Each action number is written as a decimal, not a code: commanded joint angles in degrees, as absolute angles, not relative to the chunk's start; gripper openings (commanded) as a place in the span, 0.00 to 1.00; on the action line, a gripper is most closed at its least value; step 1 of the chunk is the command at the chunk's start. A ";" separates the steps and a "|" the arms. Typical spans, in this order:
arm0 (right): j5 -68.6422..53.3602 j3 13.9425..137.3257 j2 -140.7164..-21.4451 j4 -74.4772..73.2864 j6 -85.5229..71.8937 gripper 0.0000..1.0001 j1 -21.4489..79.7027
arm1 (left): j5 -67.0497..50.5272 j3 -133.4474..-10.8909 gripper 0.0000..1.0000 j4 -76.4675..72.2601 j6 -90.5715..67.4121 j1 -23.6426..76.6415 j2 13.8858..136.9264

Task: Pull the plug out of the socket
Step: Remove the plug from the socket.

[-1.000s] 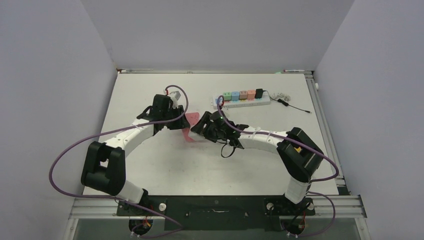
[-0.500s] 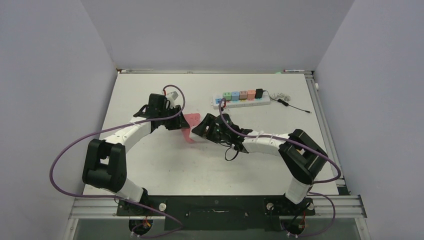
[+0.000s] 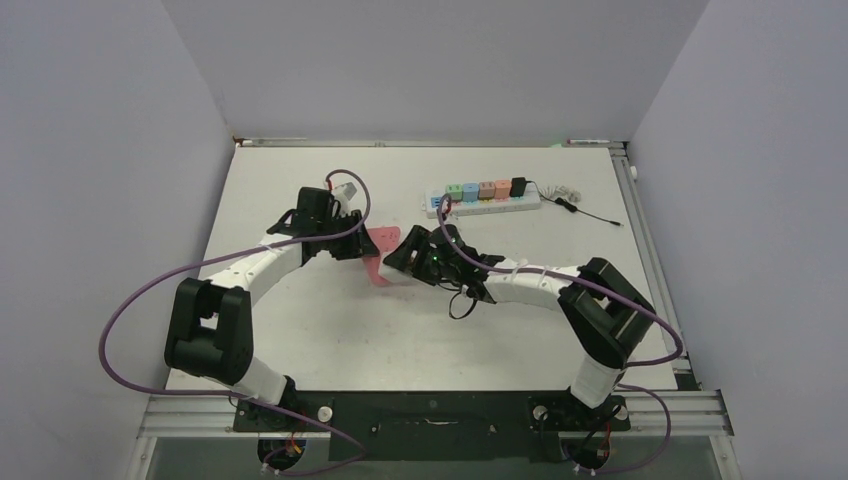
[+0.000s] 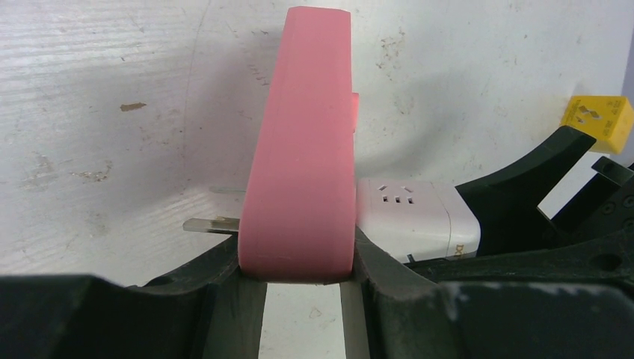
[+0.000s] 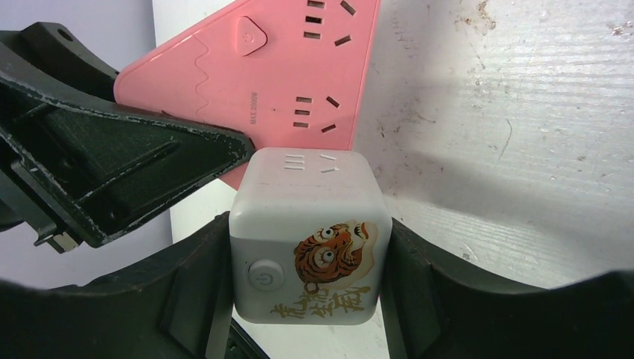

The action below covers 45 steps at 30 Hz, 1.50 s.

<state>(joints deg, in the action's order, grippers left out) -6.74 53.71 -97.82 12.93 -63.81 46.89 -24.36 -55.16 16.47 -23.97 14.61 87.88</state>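
moved: both arms have shifted only slightly on the top view since a second ago, and barely at all in the last half second; the pink socket (image 4: 303, 134) keeps its spot near mid-table
left gripper (image 4: 299, 278): pinching the pink socket across its thin slab, a finger on each flat face, holding it up on edge
right gripper (image 5: 306, 258): closed round the white cube plug (image 5: 306, 239), pads on two opposite sides
where things sit: left gripper at 9 o'clock of the socket, cube at its 3 to 4 o'clock and touching the socketed face; no gap shows, though how deep the pins sit is hidden
far face: a metal prong (image 4: 213, 224) sticks out of the socket's other side
step in hand: both grips look made and the plug looks seated, so the pull itself seems due or only just starting
next move: likely a straight draw of the cube toward 3 to 4 o'clock, along its pins, while the left side holds firm; a twist could jam the pins or slip the slab
around: a white power strip (image 3: 485, 200) with coloured plugs and a black adapter (image 3: 518, 186) at 1 o'clock, a loose lead (image 3: 585, 208) beyond it, all well apart on the table (image 3: 300, 330)
in the way: nothing between the grippers; the right arm's purple cable (image 3: 440, 212) arcs toward the strip's near end, and the folded right forearm lies along the pull line
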 commanded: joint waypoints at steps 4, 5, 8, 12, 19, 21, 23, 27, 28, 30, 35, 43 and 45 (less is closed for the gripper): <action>-5.90 59.77 -103.08 8.62 -65.12 0.05 46.51 | -15.70 -57.43 0.00 18.07 -20.52 17.53 84.86; -5.74 60.77 -104.04 7.22 -65.58 0.05 46.50 | -14.79 -57.44 0.00 18.29 -20.30 18.13 84.68; -5.03 62.69 -105.95 5.48 -66.59 0.05 46.69 | -12.39 -57.88 0.00 19.26 -19.34 19.86 84.55; -3.03 64.34 -106.78 3.79 -67.44 0.05 46.81 | -10.44 -58.16 0.00 19.99 -18.54 21.42 84.80; -1.23 65.42 -106.44 3.03 -68.02 0.05 46.85 | -9.56 -58.77 0.00 20.33 -17.97 21.93 85.17; -1.42 64.98 -106.27 3.96 -67.95 0.05 46.78 | -10.45 -59.02 0.00 20.33 -18.02 21.61 85.61; -1.61 64.18 -106.06 5.35 -67.85 0.05 46.82 | -11.83 -59.35 0.00 20.23 -18.31 20.94 86.24; -1.60 62.67 -105.62 7.89 -67.47 0.05 46.76 | -14.27 -59.83 0.00 20.25 -18.97 19.52 87.47; -1.44 62.40 -105.44 8.25 -67.23 0.05 46.78 | -14.51 -59.91 0.00 20.18 -19.06 19.18 87.61; -1.25 61.85 -104.94 8.92 -66.42 0.05 46.89 | -15.11 -59.82 0.00 20.10 -19.31 18.41 87.79; -0.88 59.85 -103.11 10.94 -64.23 0.05 47.18 | -16.62 -60.19 0.00 20.33 -19.51 15.94 88.26; -1.87 55.88 -101.07 14.07 -61.47 0.05 47.93 | -19.17 -60.64 0.00 20.55 -19.71 13.21 89.57; -1.92 54.36 -100.33 15.29 -61.37 0.05 48.02 | -19.40 -60.67 0.00 20.44 -19.86 12.90 89.80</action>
